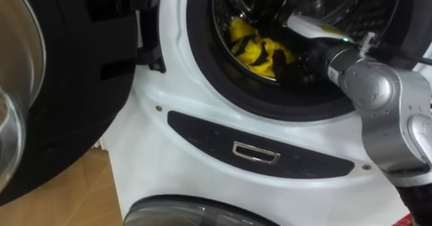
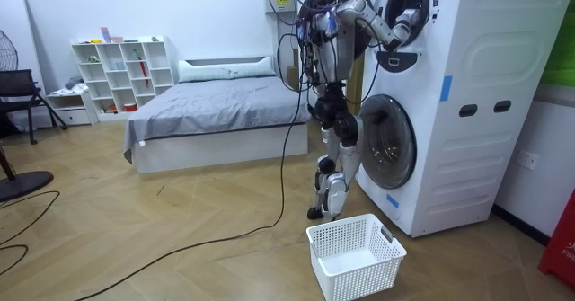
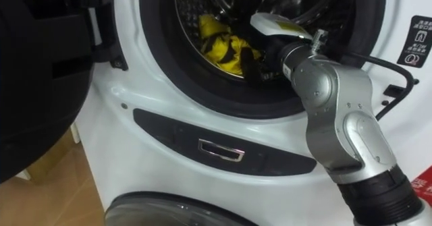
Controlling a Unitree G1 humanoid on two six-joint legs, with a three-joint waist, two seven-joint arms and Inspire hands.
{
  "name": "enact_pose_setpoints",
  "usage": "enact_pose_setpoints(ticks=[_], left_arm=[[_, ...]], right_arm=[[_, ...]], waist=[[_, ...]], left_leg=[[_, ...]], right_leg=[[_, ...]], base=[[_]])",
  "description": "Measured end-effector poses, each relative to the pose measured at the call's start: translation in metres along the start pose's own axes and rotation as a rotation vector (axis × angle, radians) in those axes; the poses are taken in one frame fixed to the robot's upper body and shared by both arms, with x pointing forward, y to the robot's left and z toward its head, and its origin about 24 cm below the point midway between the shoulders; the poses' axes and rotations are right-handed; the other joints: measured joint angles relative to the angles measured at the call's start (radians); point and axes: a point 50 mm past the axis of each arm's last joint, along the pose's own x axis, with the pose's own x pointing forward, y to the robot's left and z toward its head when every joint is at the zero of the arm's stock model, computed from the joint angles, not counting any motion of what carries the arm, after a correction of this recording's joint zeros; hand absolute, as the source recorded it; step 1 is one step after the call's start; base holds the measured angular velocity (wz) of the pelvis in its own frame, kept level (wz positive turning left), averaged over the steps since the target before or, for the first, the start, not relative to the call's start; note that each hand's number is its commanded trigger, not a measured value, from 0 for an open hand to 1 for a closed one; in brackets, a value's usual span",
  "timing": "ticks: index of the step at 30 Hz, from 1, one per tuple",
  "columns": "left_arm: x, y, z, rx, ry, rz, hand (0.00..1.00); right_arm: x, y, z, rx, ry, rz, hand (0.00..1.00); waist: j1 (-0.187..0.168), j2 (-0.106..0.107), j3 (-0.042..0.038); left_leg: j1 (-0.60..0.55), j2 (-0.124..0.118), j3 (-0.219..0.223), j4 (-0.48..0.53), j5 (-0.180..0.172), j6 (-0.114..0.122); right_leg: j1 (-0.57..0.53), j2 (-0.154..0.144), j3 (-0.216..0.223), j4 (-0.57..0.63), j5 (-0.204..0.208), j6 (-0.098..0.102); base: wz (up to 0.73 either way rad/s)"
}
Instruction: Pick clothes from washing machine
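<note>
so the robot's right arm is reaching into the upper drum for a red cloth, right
Not red: the cloth in the upper drum is yellow with black patches, as the left eye view shows. The right arm does reach into that drum.

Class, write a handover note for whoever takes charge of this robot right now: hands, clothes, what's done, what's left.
Right hand: inside the upper drum of the washing machine, right at the yellow and black clothes; whether it grips them cannot be seen.
Door: open, on the robot's left.
White basket: on the floor at the machine's foot.
Done: door open, hand in the drum.
Left: grasp the clothes, pull them out, probably into the basket.
</note>
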Motion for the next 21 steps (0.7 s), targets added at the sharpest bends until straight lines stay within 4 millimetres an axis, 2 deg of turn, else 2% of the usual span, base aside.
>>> enact_pose_setpoints(ticks=[3,5,7,12,15,18,21], left_arm=[[-0.001,0.002,0.005,0.012,-0.026,0.014,0.00],[-0.001,0.005,0.004,0.027,-0.030,0.027,0.00],[-0.001,0.009,0.001,0.022,-0.018,0.046,0.00],[0.000,0.011,-0.002,0.021,-0.011,0.065,0.00],[-0.001,0.010,-0.001,0.006,-0.039,0.064,0.00],[-0.001,0.009,-0.007,0.005,-0.061,0.082,0.00],[-0.003,0.006,-0.024,0.000,-0.033,0.095,0.00]], right_arm=[[-0.002,-0.003,0.001,-0.009,-0.006,-0.034,1.00],[-0.002,-0.003,0.003,0.004,-0.025,-0.039,1.00],[-0.003,-0.003,0.007,-0.001,-0.042,-0.047,1.00],[-0.011,-0.010,0.020,0.003,-0.112,-0.086,1.00],[-0.019,-0.017,0.031,0.051,-0.205,-0.120,1.00],[-0.033,-0.021,0.041,0.075,-0.305,-0.178,1.00],[-0.048,-0.025,0.044,0.154,-0.419,-0.226,1.00]], waist=[[0.009,-0.005,-0.0033],[0.016,-0.013,-0.0092],[0.015,-0.017,-0.0115],[-0.011,-0.019,-0.0133],[-0.033,-0.008,-0.0082],[-0.051,0.006,-0.0074],[-0.059,0.024,-0.0074]], left_leg=[[-0.005,0.000,0.003,-0.006,0.006,-0.001],[0.003,0.003,0.015,-0.024,0.013,0.000],[0.008,0.005,0.026,-0.033,0.014,0.000],[-0.001,0.004,0.028,-0.035,0.015,0.002],[-0.006,0.005,0.031,-0.034,0.014,0.003],[-0.003,0.005,0.031,-0.038,0.012,0.006],[0.010,0.005,0.043,-0.039,0.011,0.008]], right_leg=[[-0.006,0.000,0.001,0.000,0.000,0.000],[-0.007,-0.002,0.000,0.000,0.000,0.000],[-0.010,-0.001,0.011,0.000,0.000,0.000],[-0.023,-0.002,0.022,0.001,0.000,0.000],[-0.028,-0.001,0.024,-0.002,0.000,0.000],[-0.026,-0.002,0.028,-0.003,0.000,0.000],[-0.018,-0.002,0.071,-0.002,0.003,0.004]], base=[[-0.02],[-0.14],[-0.19],[-0.02],[0.00],[0.01],[0.00]])
